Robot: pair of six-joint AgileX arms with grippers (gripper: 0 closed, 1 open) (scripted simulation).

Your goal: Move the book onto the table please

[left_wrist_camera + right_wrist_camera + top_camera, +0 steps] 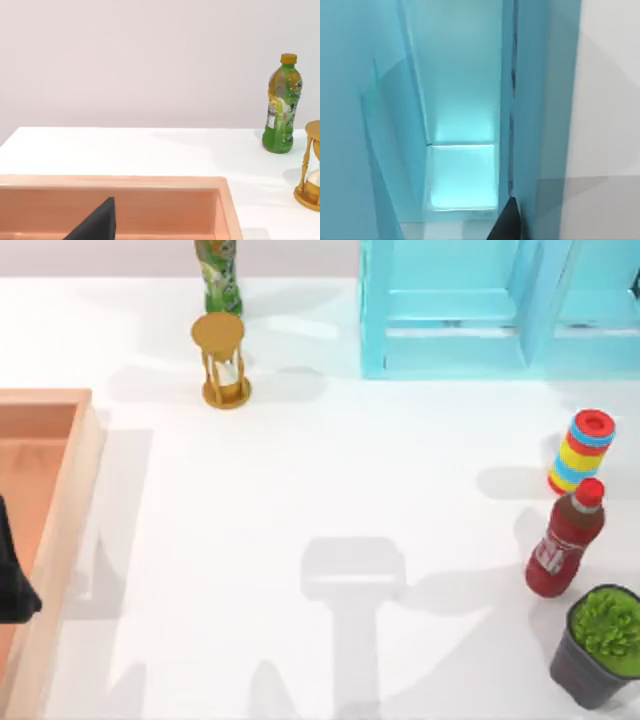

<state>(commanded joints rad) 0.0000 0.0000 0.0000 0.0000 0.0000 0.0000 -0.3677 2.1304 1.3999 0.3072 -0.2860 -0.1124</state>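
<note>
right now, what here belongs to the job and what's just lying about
Job: table; light-blue shelf unit, with the right gripper close up at it.

Lying about: green bottle, hourglass, wooden tray under the parked left gripper, ring stack, red bottle, potted plant.

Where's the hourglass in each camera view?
Top view: hourglass in the upper part, left of centre, by the green bottle.
Left wrist view: hourglass beside the green bottle, past the wooden tray.
Right wrist view: faces the light-blue shelf unit.
Shared landmark: the green bottle.
</note>
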